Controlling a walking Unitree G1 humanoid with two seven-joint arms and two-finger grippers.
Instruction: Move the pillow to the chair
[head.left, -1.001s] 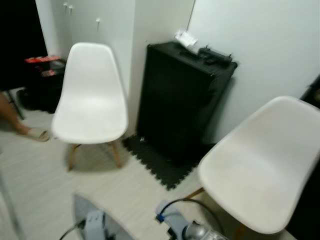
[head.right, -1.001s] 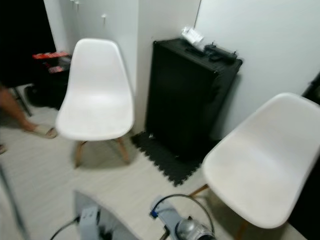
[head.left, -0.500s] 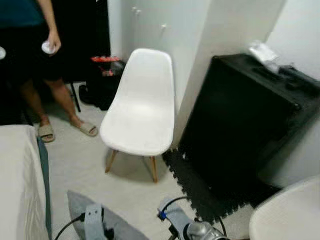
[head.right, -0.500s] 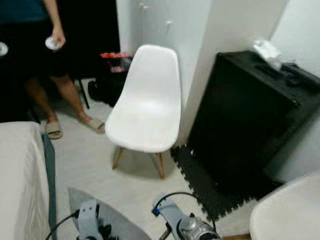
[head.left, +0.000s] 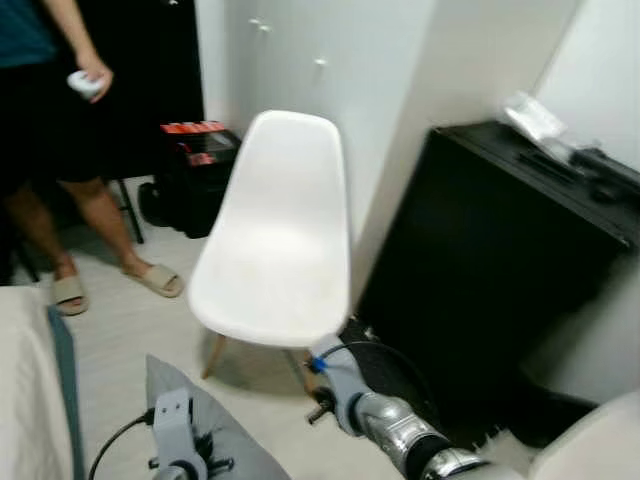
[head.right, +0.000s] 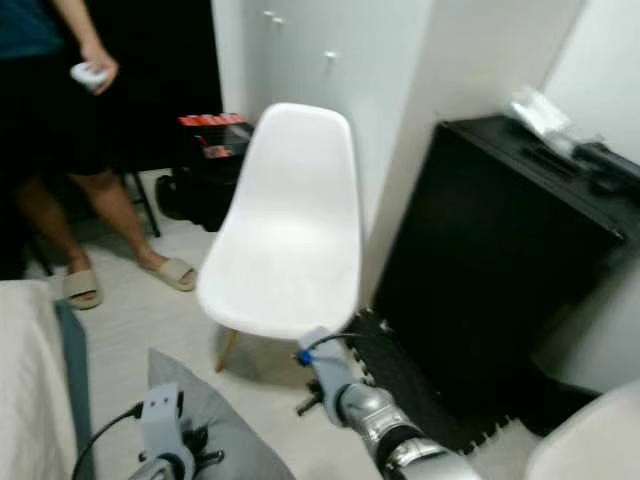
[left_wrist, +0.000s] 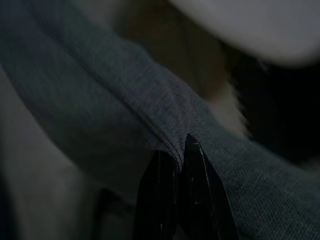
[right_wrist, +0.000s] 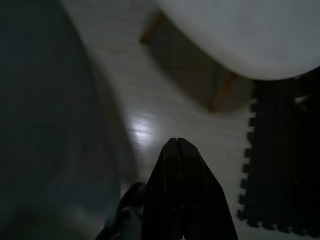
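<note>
— Since half a second earlier the view had swung: the chair (head.left: 275, 245) sat nearer the middle of the head views, and the right arm (head.left: 390, 425) had come up beneath its seat edge.

— And the person?

— A person (head.left: 60, 150) stood at the far left by the dark doorway, well apart from the chair. The black cabinet (head.left: 500, 270) stood just beside the chair on the robot's right.

— Where was the pillow?

— The pillow (head.left: 215, 440), grey, hung low in front of the robot, below and short of the seat. The left gripper (left_wrist: 175, 165) had its fingers clenched on a fold of that cloth.

— The right one?

— The right gripper (right_wrist: 176, 165) pointed at the floor with fingers pressed together, grasping nothing.

— So what mattered next?

— The seat lay ahead of and above the pillow, slightly to the right. I'd judge the left arm had to lift and reach forward.
</note>
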